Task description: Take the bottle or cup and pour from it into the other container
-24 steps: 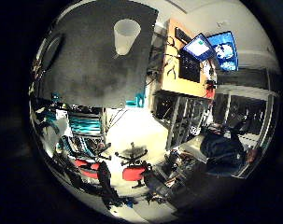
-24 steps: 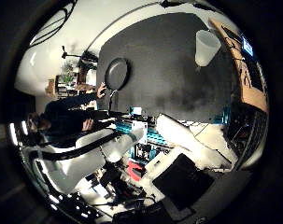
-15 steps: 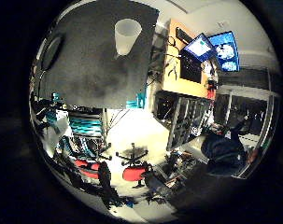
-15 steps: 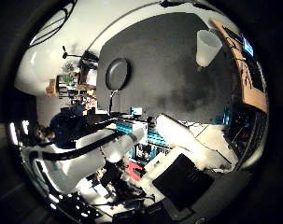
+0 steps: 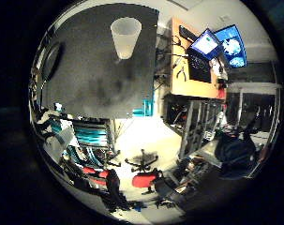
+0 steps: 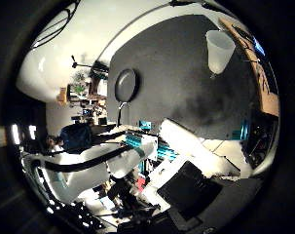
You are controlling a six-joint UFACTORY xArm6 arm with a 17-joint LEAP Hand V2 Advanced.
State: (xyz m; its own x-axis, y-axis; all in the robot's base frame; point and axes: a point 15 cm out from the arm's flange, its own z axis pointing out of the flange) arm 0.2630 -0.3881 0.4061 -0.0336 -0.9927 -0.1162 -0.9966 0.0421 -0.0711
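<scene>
cup: translucent white cup (image 5: 126, 36) upright on the dark counter (image 5: 94, 79), near one edge, on the side next to the wooden desk (image 5: 186, 70). Nothing touching it.
pan: dark round pan (image 6: 126, 85) lies flat on the counter, close to the opposite edge, well apart from the cup. Its thin handle runs toward the counter edge.
counter: dark grey mat-like top with lighter smudges in the middle; only the cup and the pan on it.
hand: white and black parts (image 6: 186, 170) at the rim of the thumb-side view look like the hand's body and the arm. Can't tell whether the fingers are open or curled. Nothing sits close to the palm; the cup and the pan both look small and far off.
thumb-side view only: shows the pan face-on as a full oval, plus a white wall behind the counter's far edge, and the arm's white link (image 6: 122, 161) crossing below the counter.
little-finger-side view: shows the wooden desk with a laptop (image 5: 205, 47) and a lit monitor (image 5: 233, 44), pliers on the desk top, red office chairs (image 5: 144, 178) on the floor, and a teal rack (image 5: 92, 133) under the counter's edge. The pan shows here only as a thin sliver at the counter's far edge.
both views: the cup and the counter.
</scene>
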